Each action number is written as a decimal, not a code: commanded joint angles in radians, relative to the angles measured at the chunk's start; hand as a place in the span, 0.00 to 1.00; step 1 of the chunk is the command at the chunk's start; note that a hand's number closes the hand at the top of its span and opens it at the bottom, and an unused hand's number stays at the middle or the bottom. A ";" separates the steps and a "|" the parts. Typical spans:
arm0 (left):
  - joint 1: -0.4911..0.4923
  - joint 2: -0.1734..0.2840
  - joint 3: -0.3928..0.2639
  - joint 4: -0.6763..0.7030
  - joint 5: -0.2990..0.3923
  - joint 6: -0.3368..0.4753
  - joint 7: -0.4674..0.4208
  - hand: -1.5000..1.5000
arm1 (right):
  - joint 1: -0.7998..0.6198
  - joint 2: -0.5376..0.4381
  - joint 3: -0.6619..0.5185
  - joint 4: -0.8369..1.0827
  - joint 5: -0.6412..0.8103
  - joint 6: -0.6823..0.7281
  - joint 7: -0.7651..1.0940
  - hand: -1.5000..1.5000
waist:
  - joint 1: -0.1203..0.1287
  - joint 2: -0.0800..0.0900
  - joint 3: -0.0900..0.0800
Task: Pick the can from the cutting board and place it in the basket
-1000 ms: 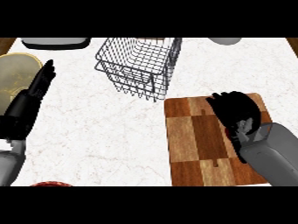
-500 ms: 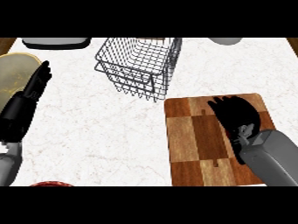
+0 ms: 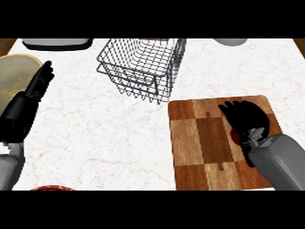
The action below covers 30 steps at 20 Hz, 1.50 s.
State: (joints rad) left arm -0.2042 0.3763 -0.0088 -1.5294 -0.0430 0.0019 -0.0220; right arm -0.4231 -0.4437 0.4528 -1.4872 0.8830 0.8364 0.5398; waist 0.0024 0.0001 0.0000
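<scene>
Your right hand (image 3: 247, 120) is curled over the can (image 3: 237, 136), mostly hidden on the cutting board (image 3: 201, 143), so get the fingers properly wrapped before lifting toward the basket (image 3: 141, 67), while the left hand (image 3: 32, 91) rests open.

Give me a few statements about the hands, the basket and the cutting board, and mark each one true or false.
1. The right hand is over the cutting board. True.
2. The can sits in the basket. False: nothing shows inside the basket; the right hand curls over something reddish on the board.
3. The left hand is open, at the view's left beside a plate. True.
4. The basket stands on the cutting board. False: it stands on the counter, beyond the board.
5. The left hand grips the basket. False: it is apart from it.
</scene>
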 commanded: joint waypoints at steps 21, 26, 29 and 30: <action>-0.005 -0.098 0.055 -0.055 -0.091 -0.048 0.061 0.50 | 0.038 0.011 -0.042 0.102 0.257 -0.151 -0.306 1.00 | -0.002 -0.001 0.000; 0.081 -0.060 0.074 -0.118 -0.062 -0.094 0.024 0.50 | -0.011 0.004 -0.188 0.243 0.253 -0.355 -0.298 1.00 | 0.013 0.000 0.001; 0.011 -0.067 0.081 -0.050 -0.063 -0.086 0.018 0.50 | -0.048 0.027 -0.357 0.344 0.210 -0.466 -0.211 1.00 | 0.006 0.011 0.002; 0.022 -0.076 0.071 -0.042 -0.075 -0.077 0.004 0.50 | -0.072 0.016 -0.424 0.361 0.185 -0.488 -0.188 1.00 | 0.005 0.013 0.003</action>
State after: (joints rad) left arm -0.1888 0.3035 0.0639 -1.5904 -0.1115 -0.0762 0.0086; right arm -0.4536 -0.4196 0.2040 -1.2120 1.1131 0.4588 0.2940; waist 0.0077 0.0062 0.0015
